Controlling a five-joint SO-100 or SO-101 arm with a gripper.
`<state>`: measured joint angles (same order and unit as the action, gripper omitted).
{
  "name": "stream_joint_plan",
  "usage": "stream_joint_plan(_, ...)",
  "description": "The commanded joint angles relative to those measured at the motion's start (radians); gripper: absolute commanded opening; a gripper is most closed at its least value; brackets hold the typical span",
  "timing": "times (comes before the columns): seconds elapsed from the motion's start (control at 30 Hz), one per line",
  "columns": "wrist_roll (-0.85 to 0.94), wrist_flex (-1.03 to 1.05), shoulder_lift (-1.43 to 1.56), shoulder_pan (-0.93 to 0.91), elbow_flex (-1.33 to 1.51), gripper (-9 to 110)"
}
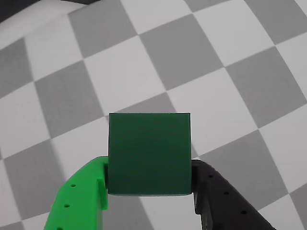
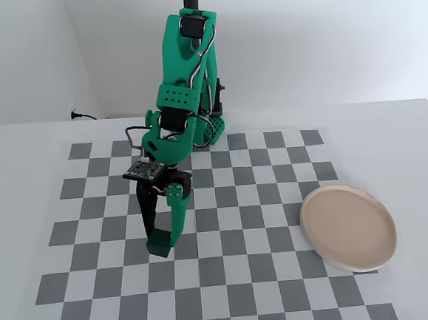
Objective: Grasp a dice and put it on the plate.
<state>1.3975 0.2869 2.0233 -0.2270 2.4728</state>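
The dice (image 1: 149, 154) is a dark green cube that fills the middle of the wrist view, pinched between the bright green finger (image 1: 84, 196) on its left and the black finger (image 1: 218, 199) on its right. My gripper (image 1: 149, 184) is shut on it. In the fixed view the gripper (image 2: 162, 242) points down at a slant at the left of the checkered mat, with the dice (image 2: 160, 249) at its tips, at or just above the mat. The beige-pink plate (image 2: 348, 227) lies at the mat's right edge, several squares to the right of the gripper.
A grey and white checkered mat (image 2: 231, 277) covers the white table. The green arm's base (image 2: 200, 128) stands at the mat's far edge. A black cable (image 2: 81, 115) lies at the far left by the wall.
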Motion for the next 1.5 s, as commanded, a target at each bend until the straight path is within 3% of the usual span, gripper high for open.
stream_joint_plan(0.0,-0.006,0.081,0.183,0.077,-0.089,-4)
stream_joint_plan(0.77,0.017,0.503,0.724,0.580,-0.071,-4)
stream_joint_plan(1.3,0.012,0.377,0.529,0.838,-0.078,-4)
stream_joint_plan(1.47,-0.015,0.403,0.394,0.927,-0.196,-4)
